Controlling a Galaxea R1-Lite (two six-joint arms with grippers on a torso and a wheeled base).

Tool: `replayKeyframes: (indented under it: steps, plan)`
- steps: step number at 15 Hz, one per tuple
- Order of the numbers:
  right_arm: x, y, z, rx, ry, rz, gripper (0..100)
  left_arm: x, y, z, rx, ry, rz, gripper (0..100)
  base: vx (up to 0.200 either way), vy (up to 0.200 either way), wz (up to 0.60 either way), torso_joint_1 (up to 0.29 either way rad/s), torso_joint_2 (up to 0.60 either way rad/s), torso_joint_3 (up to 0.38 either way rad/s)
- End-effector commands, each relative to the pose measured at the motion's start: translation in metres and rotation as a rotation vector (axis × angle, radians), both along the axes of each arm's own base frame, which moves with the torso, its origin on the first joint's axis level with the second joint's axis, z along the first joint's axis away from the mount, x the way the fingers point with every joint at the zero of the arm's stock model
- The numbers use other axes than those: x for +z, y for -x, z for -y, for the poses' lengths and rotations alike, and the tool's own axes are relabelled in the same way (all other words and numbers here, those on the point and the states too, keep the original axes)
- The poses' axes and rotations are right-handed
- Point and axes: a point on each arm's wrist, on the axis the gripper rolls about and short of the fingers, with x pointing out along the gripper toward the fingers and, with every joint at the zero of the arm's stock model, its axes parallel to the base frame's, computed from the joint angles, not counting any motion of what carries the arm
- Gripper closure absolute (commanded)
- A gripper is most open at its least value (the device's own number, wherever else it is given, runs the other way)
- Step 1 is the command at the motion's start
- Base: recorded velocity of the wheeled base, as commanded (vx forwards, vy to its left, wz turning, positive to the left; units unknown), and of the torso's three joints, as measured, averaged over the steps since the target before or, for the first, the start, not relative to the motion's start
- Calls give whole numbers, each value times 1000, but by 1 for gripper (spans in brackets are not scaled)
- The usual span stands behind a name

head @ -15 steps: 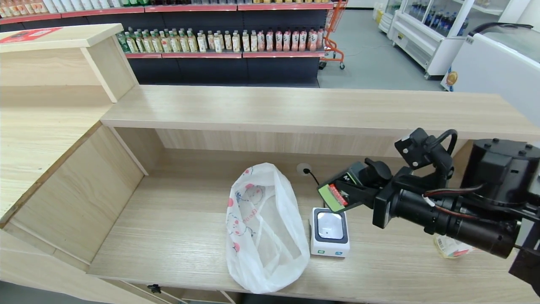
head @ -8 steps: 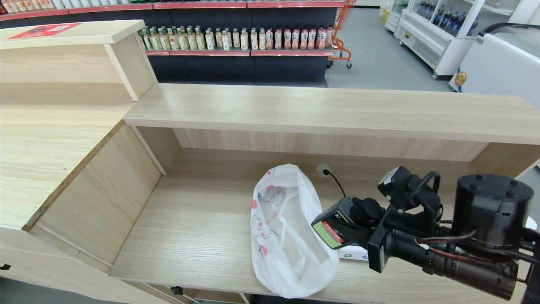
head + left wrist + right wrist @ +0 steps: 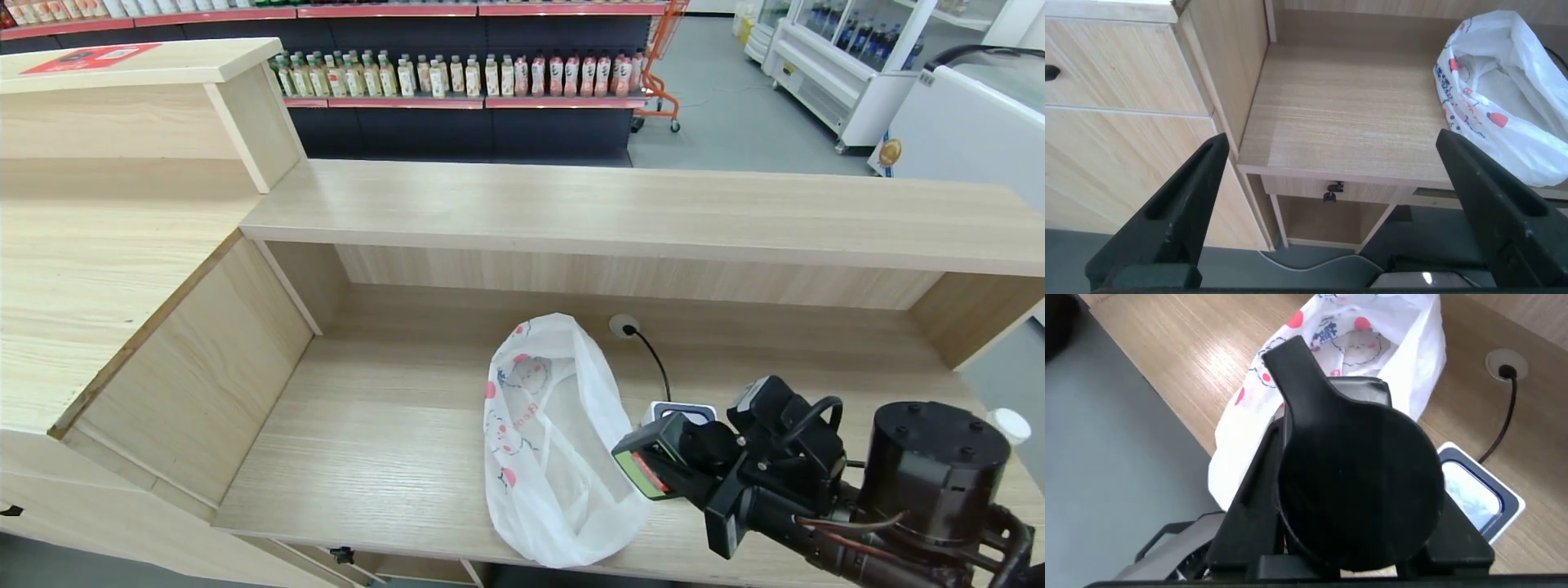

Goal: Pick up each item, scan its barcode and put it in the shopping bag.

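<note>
Your right gripper (image 3: 651, 464) sits in the lower right of the head view, its fingers clenched on a small green-and-red packet (image 3: 639, 474). The packet shows edge-on at the right rim of the shopping bag (image 3: 549, 445); you cannot tell from these views whether it touches the plastic. The bag is white with red and blue prints and lies slumped on the desk (image 3: 384, 457) at lower centre of the frame, its mouth gaping upward. Just beside the bag, up and to the right of the packet, the barcode scanner (image 3: 679, 411) peeks out from behind the right arm, mostly covered. A black cable (image 3: 657, 367) runs from it up to a round socket (image 3: 624, 327) at the back of the desk. In the right wrist view the scanner's glass face (image 3: 1470, 494) shows at the right edge, with the bag spread out beyond the gripper. Your left gripper (image 3: 1333, 151) hangs high over the front edge of the desk, its fingers (image 3: 1180, 208) spread wide and holding nothing, with the bag at the upper right of that frame. A white bottle cap (image 3: 1011, 425) shows at the far right edge of the head view.
</note>
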Motion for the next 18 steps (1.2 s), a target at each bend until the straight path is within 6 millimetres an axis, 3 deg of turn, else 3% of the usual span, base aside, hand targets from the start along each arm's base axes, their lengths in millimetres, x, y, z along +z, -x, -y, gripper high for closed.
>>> replayKeyframes:
  steps: [1, 10, 15, 18]
  plan:
    - [-24, -15, -12, -2, 20, -26, 100, 0, 0, 0, 0, 1, -1, 0, 0, 0, 0, 0, 0, 0]
    - [-81, -54, -10, -101, -1, -146, 100, 0, 0, 0, 0, 1, -1, 0, 0, 0, 0, 0, 0, 0]
    - [-87, -77, -29, -76, -45, -113, 100, 0, 0, 0, 0, 1, 0, 0, 0, 0, 0, 0, 0, 0]
    - [-88, -78, -29, -41, -64, -133, 100, 0, 0, 0, 0, 1, -1, 0, 0, 0, 0, 0, 0, 0]
